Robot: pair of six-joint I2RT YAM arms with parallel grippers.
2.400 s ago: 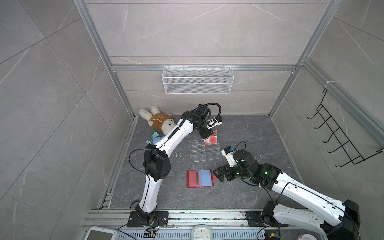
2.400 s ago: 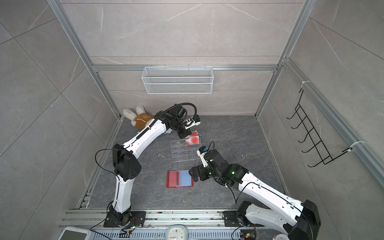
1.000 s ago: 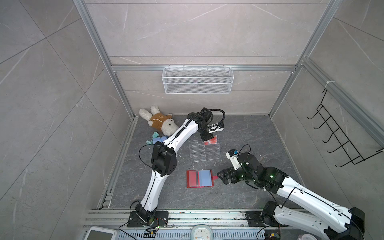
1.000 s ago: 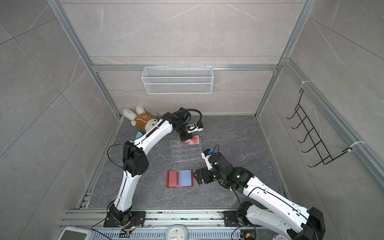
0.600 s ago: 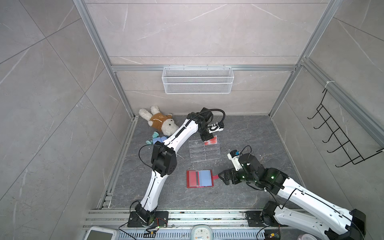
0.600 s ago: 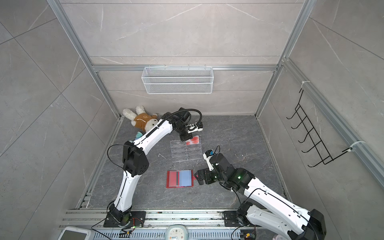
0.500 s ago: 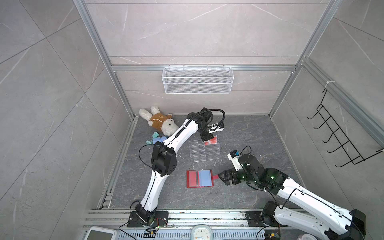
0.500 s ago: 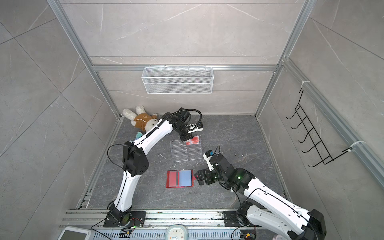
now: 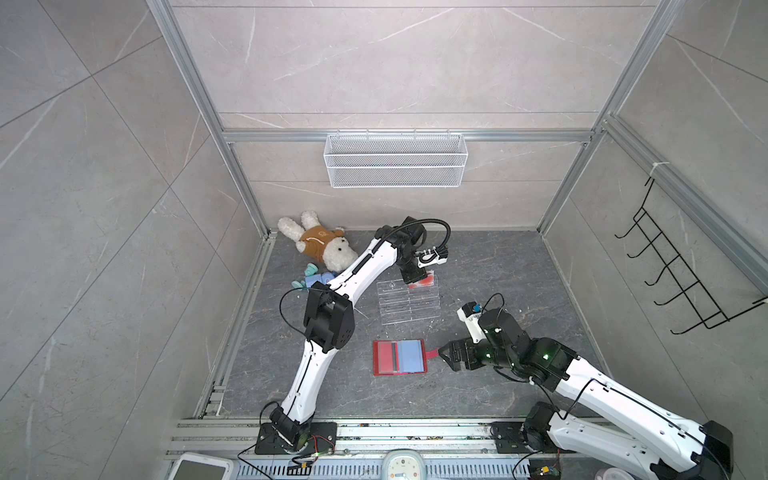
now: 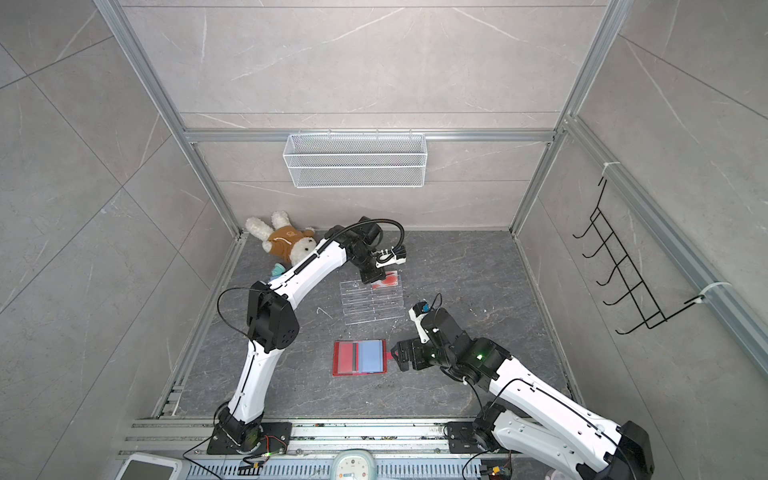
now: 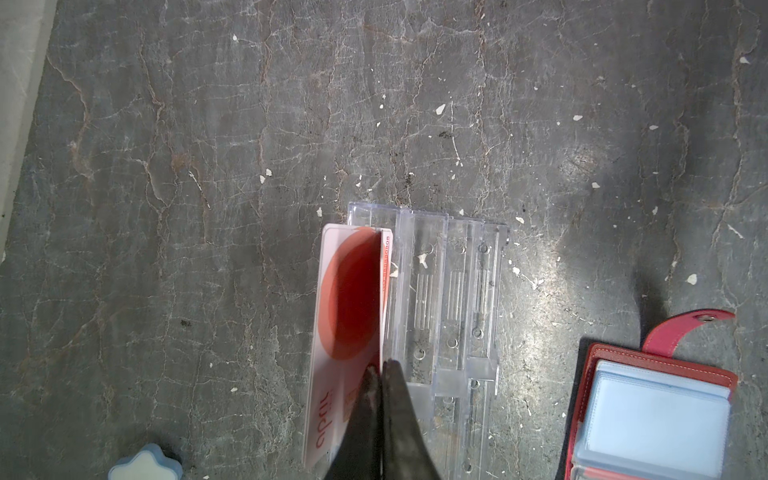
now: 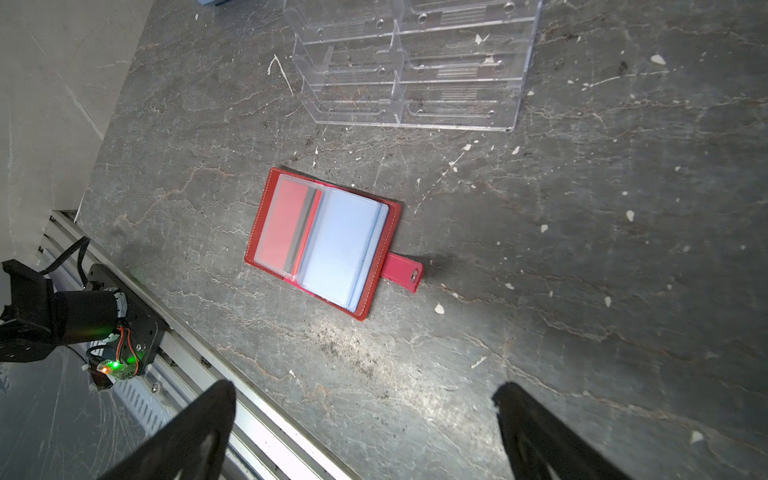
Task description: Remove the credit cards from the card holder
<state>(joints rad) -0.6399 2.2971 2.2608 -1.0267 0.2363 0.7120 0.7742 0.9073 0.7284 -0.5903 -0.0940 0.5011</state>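
The left gripper (image 11: 380, 370), jaws pinched shut on one edge of a credit card (image 11: 349, 307), holds the card at a tilt over the far row of a clear acrylic stand (image 9: 409, 305) at the middle of the desk (image 9: 490, 257). In both top views the card shows as a red patch in the right-hand half of that row. Whether its lower edge already rests in the slot cannot be told.

The card holder (image 12: 320, 241) lies open and face up toward the near edge of the desk, about midway between the left and right edges. Its strap tab (image 12: 403, 272) points toward the right gripper (image 12: 363, 388). That gripper hovers near the tab with its jaws spread wide and nothing between them.

The step in hand appears to be parking a card already drawn from the holder. A reddish panel with a dark stripe shows under the clear sleeve (image 12: 282, 224) on the side away from the strap. It looks like a second card, so the job seems only partly done.

The next move likely calls for the left jaws to part once the card is seated, then lift clear without dragging it out. The right gripper would probably need to steady the holder, perhaps by the tab, so the thin sleeve does not slide when the next card is pulled.
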